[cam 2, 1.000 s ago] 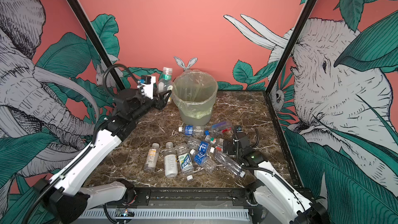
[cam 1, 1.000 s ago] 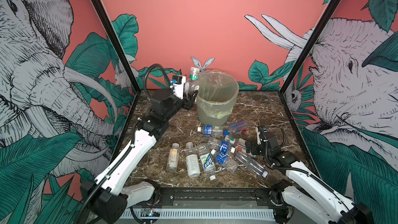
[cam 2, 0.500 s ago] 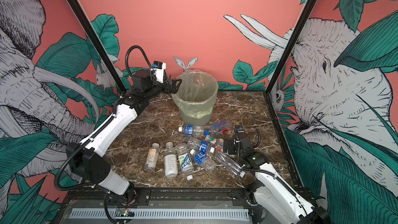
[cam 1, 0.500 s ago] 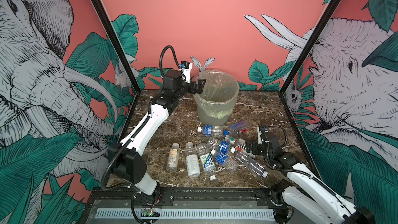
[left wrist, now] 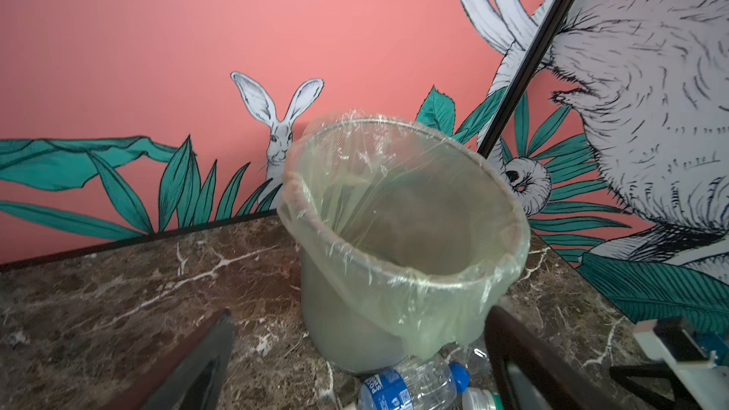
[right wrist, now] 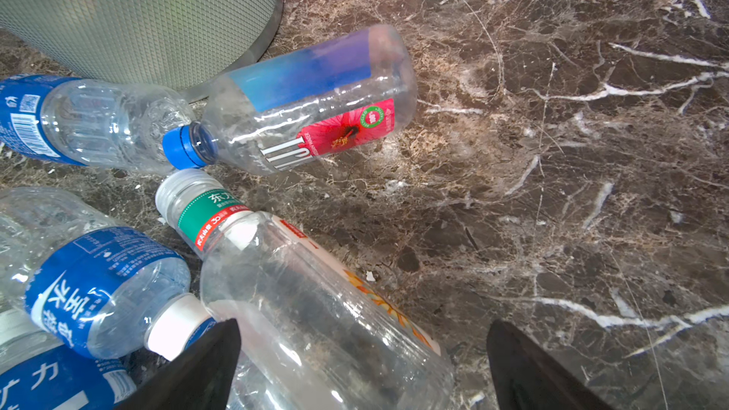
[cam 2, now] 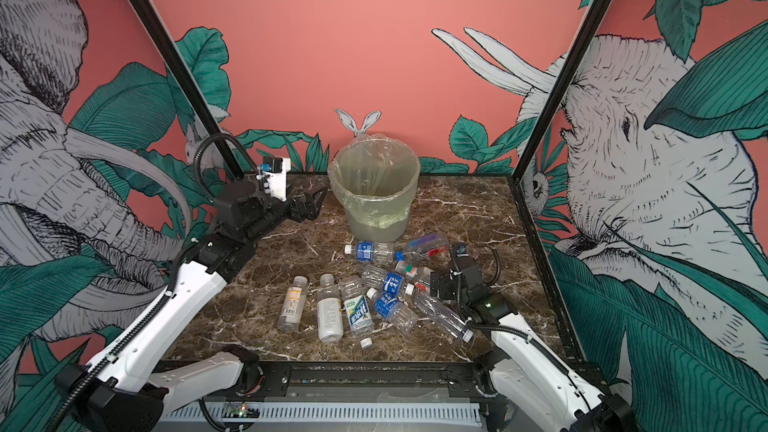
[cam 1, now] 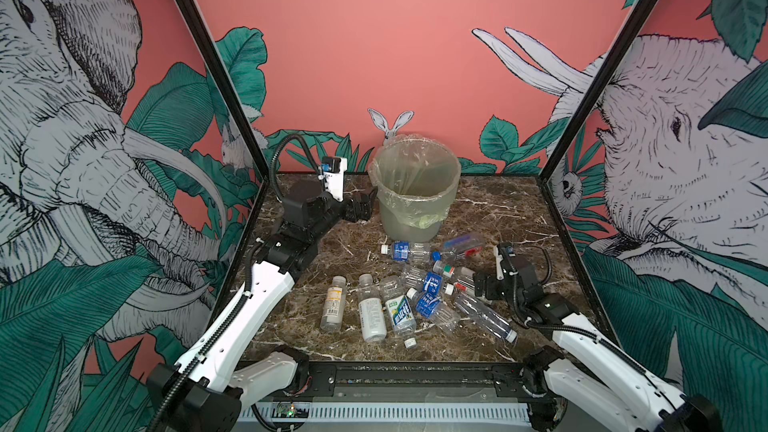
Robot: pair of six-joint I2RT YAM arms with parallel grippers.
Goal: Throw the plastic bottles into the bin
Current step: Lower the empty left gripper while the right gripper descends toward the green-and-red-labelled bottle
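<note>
Left gripper [cam 1: 362, 207] stands wide apart beside the bin [cam 1: 409, 222] — right gripper [cam 1: 483, 287], equally spread, low over the plastic bottles [cam 1: 430, 282].

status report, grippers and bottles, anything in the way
Left gripper open, empty, beside bin. Right gripper open, low over bottles. Bottles lie bunched and touching on table in front of bin.

The counter [cam 1: 498, 209] is dark brown marble veined in white. Behind it stands a salmon-pink back wall [cam 1: 374, 35] with a painted white rabbit [cam 1: 390, 124] and green leaves [cam 1: 241, 64]. Black frame posts [cam 1: 208, 64] edge side panels showing grey elephants [cam 1: 62, 118].
</note>
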